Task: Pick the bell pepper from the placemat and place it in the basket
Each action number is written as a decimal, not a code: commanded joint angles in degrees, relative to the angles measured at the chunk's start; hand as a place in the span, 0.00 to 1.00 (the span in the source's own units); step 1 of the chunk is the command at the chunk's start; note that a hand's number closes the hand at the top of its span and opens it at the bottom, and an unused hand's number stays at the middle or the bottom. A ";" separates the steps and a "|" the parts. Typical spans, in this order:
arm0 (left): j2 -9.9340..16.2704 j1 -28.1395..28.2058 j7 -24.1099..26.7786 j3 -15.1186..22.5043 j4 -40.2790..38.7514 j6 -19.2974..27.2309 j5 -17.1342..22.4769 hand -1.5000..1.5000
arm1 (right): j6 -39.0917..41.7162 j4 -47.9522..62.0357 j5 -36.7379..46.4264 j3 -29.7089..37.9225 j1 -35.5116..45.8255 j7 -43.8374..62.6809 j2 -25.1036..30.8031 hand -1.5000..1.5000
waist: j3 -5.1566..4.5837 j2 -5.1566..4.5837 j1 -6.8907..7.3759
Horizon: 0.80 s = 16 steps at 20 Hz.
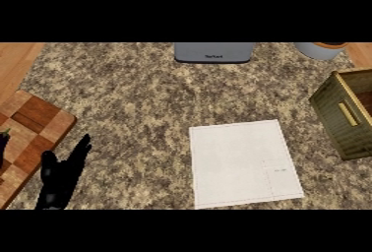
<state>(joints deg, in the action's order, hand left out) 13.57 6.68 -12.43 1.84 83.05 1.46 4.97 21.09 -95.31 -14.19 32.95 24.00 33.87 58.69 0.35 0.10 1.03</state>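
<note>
left hand (pixel 59 178) resting open, fingers straight, at lower left beside checkered cutting board (pixel 29 138) | right hand not showing | white placemat (pixel 243 165) lying bare at centre | bell pepper not showing, possibly hidden | basket (pixel 349 115) sitting at right edge

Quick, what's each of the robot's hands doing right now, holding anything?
Left hand: open, fingers straight up, resting at the lower left, holding nothing.
Right hand: not in view.

Single head view, looking steeply down onto the granite counter (pixel 131 98) from above its near side. Placemat (pixel 243 165) at lower centre, basket (pixel 349 113) cut by the right edge, checkered board (pixel 29 138) at the left edge, grey appliance (pixel 214 52) along the far edge.
</note>
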 commanded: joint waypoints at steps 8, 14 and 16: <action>-1.16 0.17 -3.02 -0.13 -1.45 0.10 -0.44 0.50 | -2.07 21.34 3.35 -5.46 5.43 -13.10 -7.72 1.00 | -0.32 -0.43 0.14; -1.91 0.65 -1.73 0.41 -3.64 -0.46 -1.80 0.50 | -0.23 34.41 7.07 -6.26 9.04 -21.92 -5.69 1.00 | -0.33 -0.49 0.20; -1.86 1.06 -1.94 -0.62 -3.13 -1.79 0.00 0.50 | 0.54 35.96 6.45 -6.13 9.88 -21.91 -5.49 1.00 | -0.35 -0.35 -0.10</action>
<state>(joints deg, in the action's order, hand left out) 12.68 6.20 -14.46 1.30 83.53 0.94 4.09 20.32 -65.45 -8.62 27.38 32.15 15.56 52.93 0.43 0.10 1.09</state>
